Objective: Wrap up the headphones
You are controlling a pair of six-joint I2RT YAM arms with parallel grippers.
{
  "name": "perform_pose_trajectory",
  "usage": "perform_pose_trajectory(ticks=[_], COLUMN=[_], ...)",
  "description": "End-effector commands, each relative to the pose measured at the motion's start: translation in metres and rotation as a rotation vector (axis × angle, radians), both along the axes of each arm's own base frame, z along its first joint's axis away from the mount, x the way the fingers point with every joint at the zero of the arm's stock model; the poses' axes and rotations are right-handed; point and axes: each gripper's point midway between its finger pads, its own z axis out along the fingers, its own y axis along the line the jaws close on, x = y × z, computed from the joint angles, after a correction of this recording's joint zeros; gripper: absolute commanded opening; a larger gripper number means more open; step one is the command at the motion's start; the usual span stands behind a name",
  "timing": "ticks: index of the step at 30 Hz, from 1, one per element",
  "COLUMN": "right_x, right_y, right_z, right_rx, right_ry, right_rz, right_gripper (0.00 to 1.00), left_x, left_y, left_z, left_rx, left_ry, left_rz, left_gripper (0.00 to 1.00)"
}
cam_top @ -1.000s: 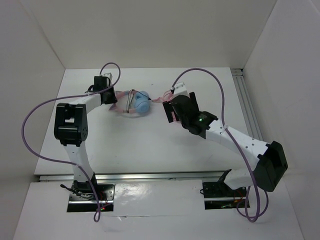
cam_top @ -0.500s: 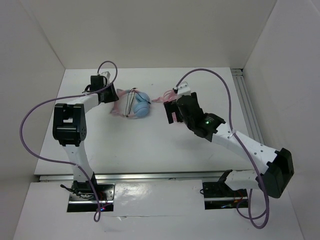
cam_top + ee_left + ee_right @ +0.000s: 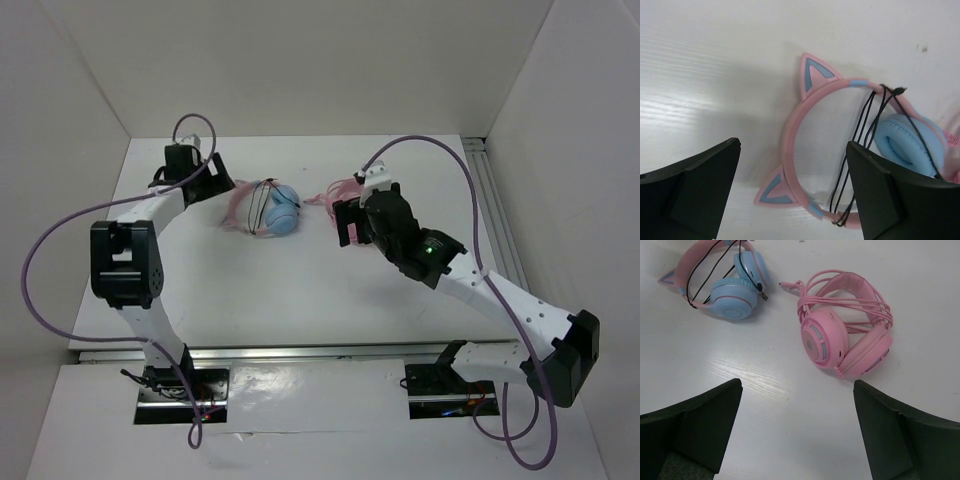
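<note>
The headphones (image 3: 272,209) lie on the white table at the back, with light blue ear cups (image 3: 734,299) and a pink cat-ear headband (image 3: 790,150). Their thin black cable (image 3: 860,135) runs in several loops across the headband. My left gripper (image 3: 218,184) is open just left of the headband and holds nothing; in the left wrist view my left gripper (image 3: 792,145) has the headband's curve between its spread fingers, apart from both. My right gripper (image 3: 344,222) is open to the right of the headphones, and the right wrist view shows my right gripper (image 3: 797,384) over bare table.
All-pink headphones (image 3: 845,332) with a coiled pink cable lie just right of the blue pair, partly under my right wrist in the top view. White walls close in the table at the back and sides; a metal rail (image 3: 490,200) runs along the right edge.
My left gripper has opened, let go of the headband and drawn back to the left. The headphones shifted slightly left. My right arm has lifted a little, gripper staying open.
</note>
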Motion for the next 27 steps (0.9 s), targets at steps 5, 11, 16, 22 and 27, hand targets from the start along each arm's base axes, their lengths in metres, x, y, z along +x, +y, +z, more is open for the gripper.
perform_pose_trajectory(ticks=[5,11,16,22,27], right_x=[-0.013,-0.043,-0.074,-0.098,-0.115], right_y=[-0.011,-0.033,-0.065,-0.097,-0.122], right_z=[0.043,0.086,0.119,0.124,0.134], right_rx=[0.079,0.153,0.255,0.239,0.254], right_ry=[-0.005,-0.038,-0.098,-0.077,-0.107], right_rz=[-0.043,-0.032,-0.037,-0.081,-0.109], right_gripper=[0.99,0.99,0.99,0.99,0.99], left_x=[-0.033,-0.115,-0.191,-0.263,-0.275], left_y=[0.034,0.001,-0.035,-0.081,-0.082], left_z=[0.139,0.227,0.263,0.26,0.25], left_rx=[0.039,-0.056,-0.129,-0.314,-0.287], left_ry=[-0.166,-0.302,-0.504,-0.561,-0.521], left_rz=[0.24,0.026,-0.152,-0.346,-0.349], left_gripper=[1.0,1.0,1.0,1.0,1.0])
